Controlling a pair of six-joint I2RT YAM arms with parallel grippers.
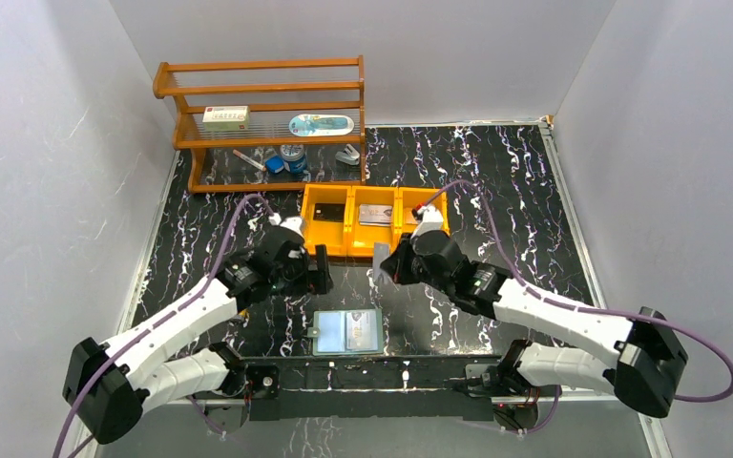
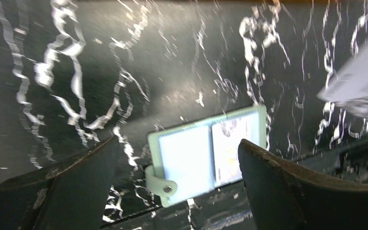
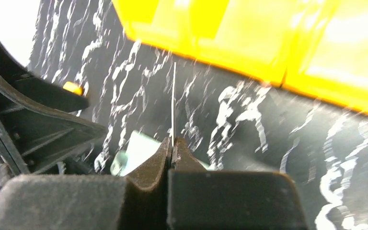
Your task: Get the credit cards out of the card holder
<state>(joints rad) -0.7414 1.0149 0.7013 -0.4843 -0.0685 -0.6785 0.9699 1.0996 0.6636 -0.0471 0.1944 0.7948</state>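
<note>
The card holder (image 1: 346, 331) lies open and flat on the black marbled table near the front edge, pale inner pockets up. A card still shows in its right pocket (image 2: 230, 148). My left gripper (image 1: 323, 270) hangs open above and behind the holder, and in the left wrist view the left gripper (image 2: 177, 143) has the holder (image 2: 191, 158) showing between its spread fingers. My right gripper (image 1: 388, 265) is shut on a thin silver-grey credit card (image 1: 383, 263), held upright in front of the tray. The right gripper (image 3: 171, 143) sees this card (image 3: 173, 96) edge-on.
An orange three-compartment tray (image 1: 347, 232) stands just behind both grippers, with a grey card (image 1: 374, 214) in its middle compartment. A wooden shelf (image 1: 258, 114) at the back left holds a white box (image 1: 225, 116) and small items. White walls close in the sides.
</note>
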